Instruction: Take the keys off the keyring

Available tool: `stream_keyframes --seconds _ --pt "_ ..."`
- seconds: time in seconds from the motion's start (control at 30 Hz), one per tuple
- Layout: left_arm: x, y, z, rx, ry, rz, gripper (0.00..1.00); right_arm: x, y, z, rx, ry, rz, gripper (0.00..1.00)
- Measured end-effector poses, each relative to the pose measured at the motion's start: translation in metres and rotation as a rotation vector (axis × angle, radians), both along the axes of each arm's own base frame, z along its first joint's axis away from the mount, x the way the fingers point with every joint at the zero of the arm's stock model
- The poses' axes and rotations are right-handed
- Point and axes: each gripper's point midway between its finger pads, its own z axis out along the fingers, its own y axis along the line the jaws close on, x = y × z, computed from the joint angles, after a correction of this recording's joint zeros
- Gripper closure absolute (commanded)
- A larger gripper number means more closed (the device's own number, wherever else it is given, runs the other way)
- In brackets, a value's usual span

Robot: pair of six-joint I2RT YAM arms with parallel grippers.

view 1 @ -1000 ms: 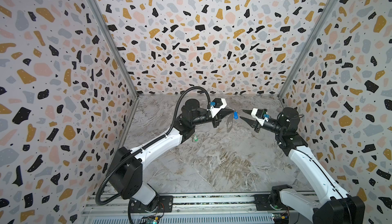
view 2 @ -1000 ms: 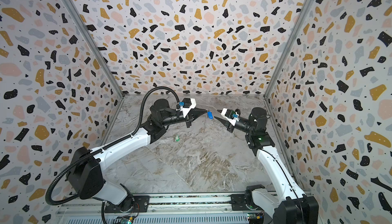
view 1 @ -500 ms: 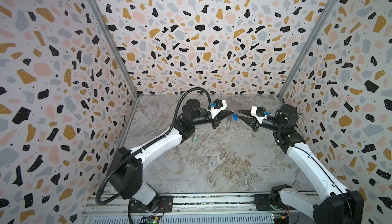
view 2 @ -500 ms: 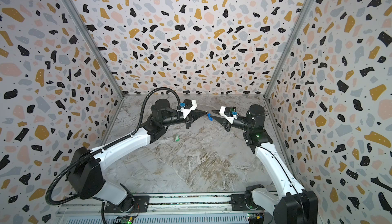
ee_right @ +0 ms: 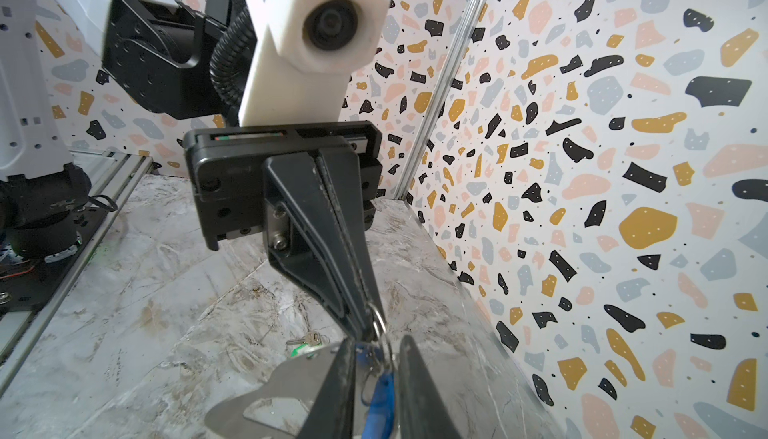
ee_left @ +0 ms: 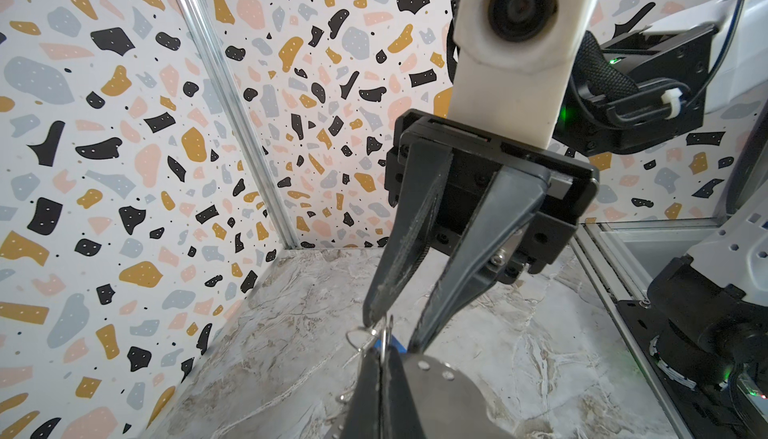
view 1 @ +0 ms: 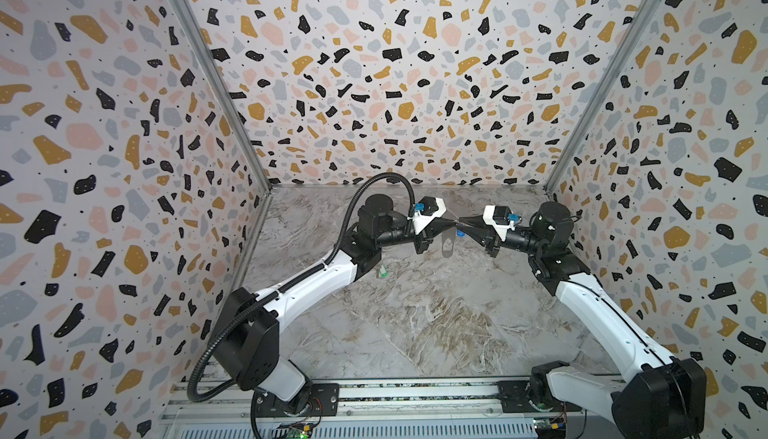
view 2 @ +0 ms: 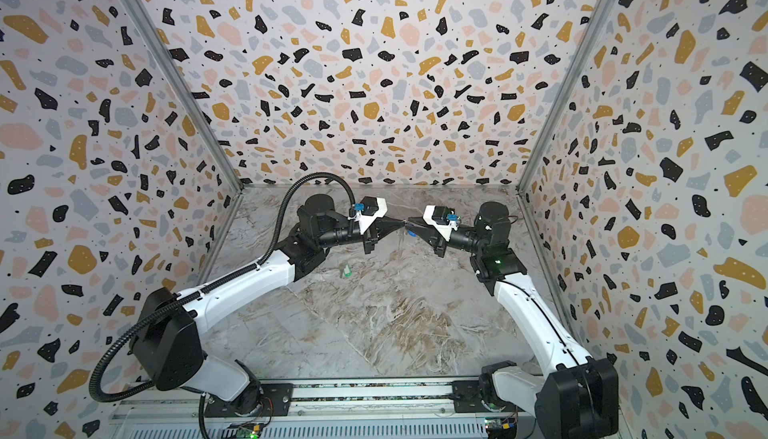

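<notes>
Your 2 tools meet tip to tip above the far part of the bench (view 1: 415,324), toward 12 o'clock in both top views.

Your left tool (view 1: 452,221) is clenched on the wire ring (ee_right: 380,319). The right wrist view shows its 2 fingers pressed flat together with the ring pinched at their tips. The keyring (view 1: 447,245) hangs in the air at 6 o'clock of those tips, clear of the bench.

Your right tool (view 1: 459,222) is closing. In the left wrist view its fingers (ee_left: 401,250) stand apart. In the right wrist view the blue key (ee_right: 380,395) hangs by its tag in the gap between them. You cannot tell from these views whether either finger touches it. In both top views the blue key shows at 5 o'clock of the meeting point, just beside the keyring.

The green key (view 1: 382,271) lies flat on the bench by itself. It is at 7 o'clock from the tool tips and well apart from them, near your left arm.
</notes>
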Motion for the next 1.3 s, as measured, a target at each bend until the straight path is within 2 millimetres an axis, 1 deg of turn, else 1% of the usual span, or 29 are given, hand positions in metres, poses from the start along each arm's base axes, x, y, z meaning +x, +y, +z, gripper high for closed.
stream_keyframes --seconds 0.3,0.47,0.63,0.8,0.9,1.0,1.03,1.1,1.2,1.3 --pt "-0.001 0.000 -0.006 0.022 -0.002 -0.006 1.00 0.004 -0.001 -0.005 -0.011 0.027 -0.022 0.80" --pt "-0.001 0.000 -0.007 0.030 -0.014 -0.007 1.00 0.005 -0.001 -0.006 -0.018 0.035 -0.019 0.84" --pt "-0.002 0.000 -0.007 0.041 -0.021 -0.011 1.00 0.003 0.000 -0.010 -0.028 0.043 -0.007 0.90" --pt "-0.002 0.000 -0.012 0.057 -0.015 -0.012 1.00 0.001 0.001 -0.014 -0.039 0.056 0.008 0.95" --pt "-0.002 0.000 -0.012 0.063 -0.022 -0.012 1.00 0.001 0.001 -0.015 -0.044 0.055 0.011 0.99" --pt "-0.002 0.000 -0.011 0.075 -0.029 -0.013 1.00 0.001 0.001 -0.015 -0.047 0.051 0.013 1.00" --pt "-0.001 0.000 -0.011 0.084 -0.036 -0.010 0.90 0.001 0.001 -0.014 -0.047 0.048 0.012 1.00" --pt "0.001 0.001 -0.008 0.106 -0.059 0.000 0.77 0.001 0.001 -0.013 -0.049 0.048 0.010 1.00" --pt "0.007 0.002 0.000 0.155 -0.111 0.042 0.68 0.003 0.000 -0.014 -0.060 0.063 -0.004 1.00" --pt "0.009 0.001 0.007 0.231 -0.197 0.093 0.68 0.005 -0.001 -0.013 -0.071 0.079 -0.020 1.00"
